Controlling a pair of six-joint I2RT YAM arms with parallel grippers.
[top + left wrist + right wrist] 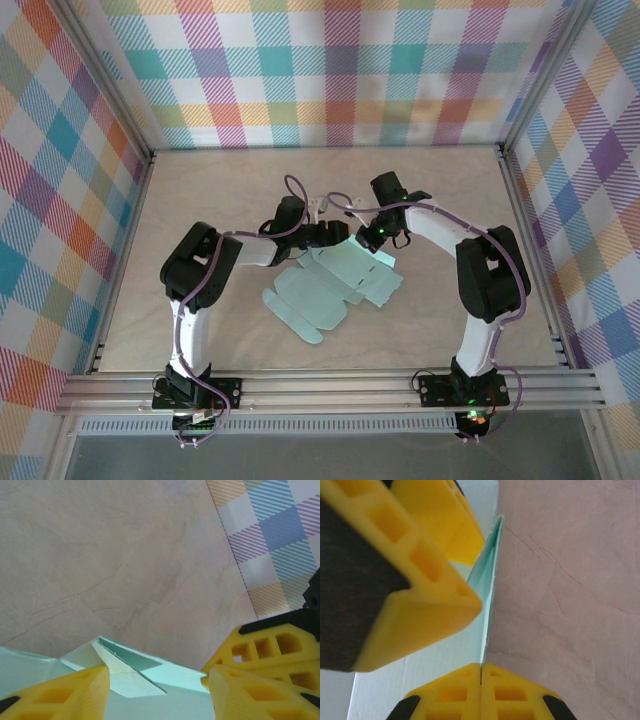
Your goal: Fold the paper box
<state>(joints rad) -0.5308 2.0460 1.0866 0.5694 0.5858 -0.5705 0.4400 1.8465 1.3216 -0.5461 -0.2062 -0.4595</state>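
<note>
1 paper box (489, 570) in R hand (481, 674)

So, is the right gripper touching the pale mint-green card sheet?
Touching. Right wrist view: the right gripper pinches an edge of the pale mint-green card sheet.

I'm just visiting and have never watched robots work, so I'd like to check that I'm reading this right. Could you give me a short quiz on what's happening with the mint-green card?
1. True or false: the paper box is fully folded into a closed box.
2. Which gripper pinches the card's edge? A) the left gripper B) the right gripper C) neither
3. Fill in: the left gripper's jaws stand ____ over a raised flap.

Key
1. False: it lies as a mostly flat sheet with its flaps spread.
2. B: its fingers are shut on the thin edge.
3. Open.
</note>
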